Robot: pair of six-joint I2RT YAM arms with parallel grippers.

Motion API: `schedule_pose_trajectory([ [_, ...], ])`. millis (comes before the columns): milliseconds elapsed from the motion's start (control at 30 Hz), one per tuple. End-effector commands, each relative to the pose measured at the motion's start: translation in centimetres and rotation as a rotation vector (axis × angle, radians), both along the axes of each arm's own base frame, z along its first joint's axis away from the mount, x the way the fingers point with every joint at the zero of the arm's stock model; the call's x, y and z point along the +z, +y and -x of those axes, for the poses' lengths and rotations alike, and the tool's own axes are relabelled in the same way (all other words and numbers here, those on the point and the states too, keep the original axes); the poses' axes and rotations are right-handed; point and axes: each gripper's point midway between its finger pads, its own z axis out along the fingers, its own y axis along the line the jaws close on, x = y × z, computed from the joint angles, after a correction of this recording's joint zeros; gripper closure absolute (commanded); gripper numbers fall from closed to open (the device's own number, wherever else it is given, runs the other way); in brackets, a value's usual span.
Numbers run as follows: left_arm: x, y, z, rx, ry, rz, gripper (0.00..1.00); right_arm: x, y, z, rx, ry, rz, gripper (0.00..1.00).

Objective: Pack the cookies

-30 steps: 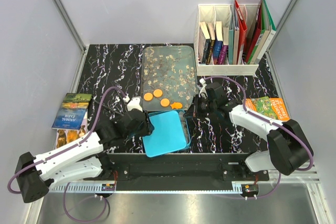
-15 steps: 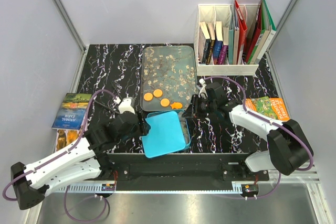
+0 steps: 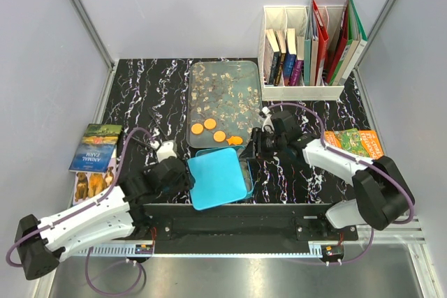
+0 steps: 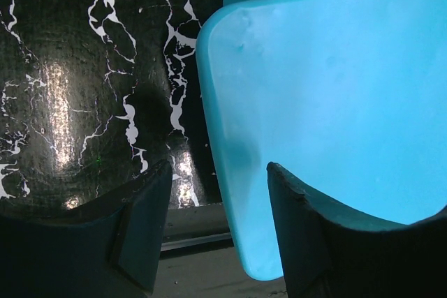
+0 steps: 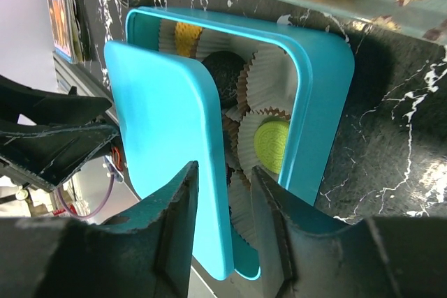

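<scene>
Blue lid, left gripper [image 4: 220, 172] and right gripper [image 5: 223, 172] released

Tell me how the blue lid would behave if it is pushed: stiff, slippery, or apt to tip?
The lid looks flat and unbent, so probably stiff. Its smooth surface may slide easily. It lies askew, covering only part of the box, so a push could tip it.

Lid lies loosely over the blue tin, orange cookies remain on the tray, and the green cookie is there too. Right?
No: the green cookie sits in a paper cup inside the tin, as the right wrist view shows. The lid and the orange cookies on the tray are as stated.
</scene>
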Motion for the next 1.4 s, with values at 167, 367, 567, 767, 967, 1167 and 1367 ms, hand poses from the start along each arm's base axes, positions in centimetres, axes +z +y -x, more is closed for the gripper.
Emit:
schedule_pose_trajectory([
  [167, -0.8, -1.8, -0.4, -0.013, 0.001, 0.073, 0.42, 0.4, 1.4, -0.1, 0.054, -0.023, -0.019, 0.55],
  [367, -1.8, -2.9, -0.2, -0.044, 0.025, 0.099, 0.45, -0.3, 1.5, 0.1, 0.059, -0.009, -0.008, 0.55],
  [567, -2.0, -3.3, -0.3, -0.059, 0.029, 0.101, 0.50, -0.4, 1.9, 0.5, 0.074, -0.005, -0.017, 0.55],
  [767, -1.5, -3.7, -0.6, -0.067, 0.017, 0.105, 0.54, -0.1, 2.3, 0.8, 0.092, -0.011, -0.024, 0.62],
  [967, -0.5, -3.9, -1.0, -0.064, -0.010, 0.122, 0.59, 0.4, 2.2, 0.7, 0.076, -0.030, -0.024, 0.76],
  [1167, 2.1, -4.4, -1.7, -0.073, -0.061, 0.148, 0.66, 1.8, 2.2, 0.3, 0.064, -0.060, -0.032, 0.84],
  [1367, 4.8, -4.4, -2.7, -0.079, -0.128, 0.139, 0.68, 2.6, 2.1, -0.2, 0.050, -0.081, -0.028, 0.88],
])
